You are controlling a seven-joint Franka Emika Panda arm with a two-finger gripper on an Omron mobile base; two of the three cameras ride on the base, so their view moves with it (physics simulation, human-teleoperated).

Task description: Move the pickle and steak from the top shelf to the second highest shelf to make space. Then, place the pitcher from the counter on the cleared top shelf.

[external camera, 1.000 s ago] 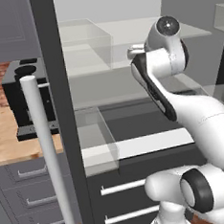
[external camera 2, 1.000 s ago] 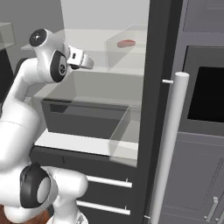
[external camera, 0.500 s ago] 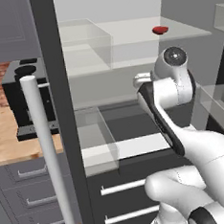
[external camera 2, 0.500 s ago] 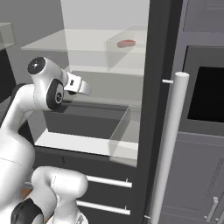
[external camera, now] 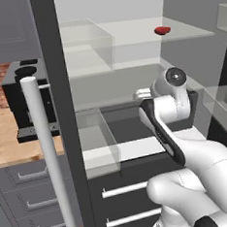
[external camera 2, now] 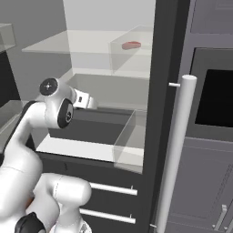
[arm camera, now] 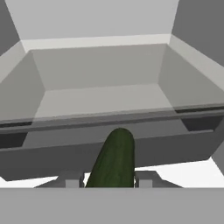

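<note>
One item, the steak, lies on the top shelf, toward its right end. The gripper is closed narrowly on the pickle, which juts forward between the fingers. The hand sits at the second highest shelf, above a dark drawer.
</note>
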